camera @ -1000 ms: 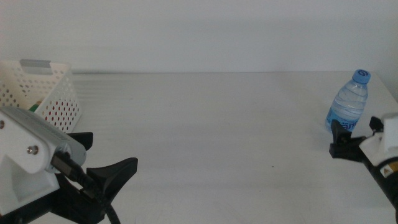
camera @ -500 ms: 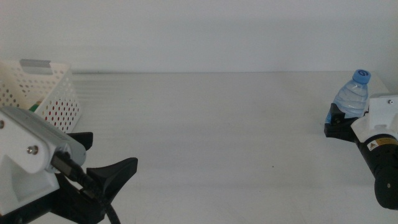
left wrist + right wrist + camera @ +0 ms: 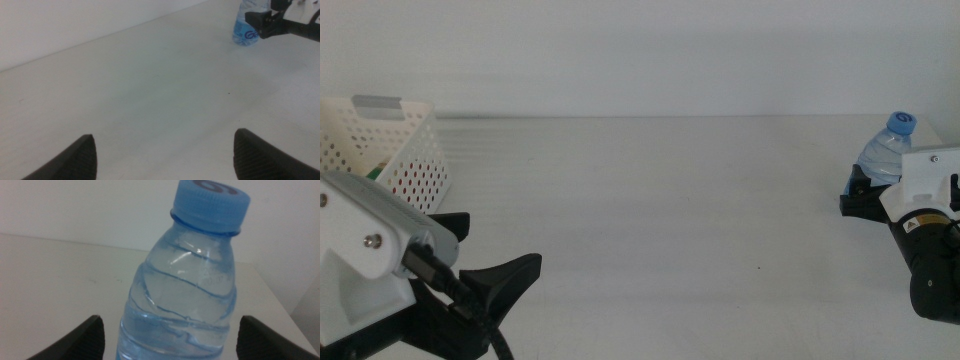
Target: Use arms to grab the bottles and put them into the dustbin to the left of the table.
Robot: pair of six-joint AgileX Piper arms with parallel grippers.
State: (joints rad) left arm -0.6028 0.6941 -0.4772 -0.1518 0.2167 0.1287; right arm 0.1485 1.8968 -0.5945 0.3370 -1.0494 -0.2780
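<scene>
Water bottle [image 3: 185,290] upright, between our right gripper [image 3: 167,337] jaws | jaws wide, not yet touching | left gripper [image 3: 162,155] open, well apart, waiting by dustbin [image 3: 415,165]

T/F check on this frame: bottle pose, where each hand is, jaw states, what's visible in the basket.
1. The water bottle lies on its side. False: it stands upright near the table's right edge.
2. The right hand has its jaws open on either side of the bottle. True; not yet closed on it.
3. The left hand holds a red can. False: its jaws are open and empty, high over the table on the left.
4. The white basket sits at the far left. True.
5. The basket is visibly empty. False: green and red show through its holes.
</scene>
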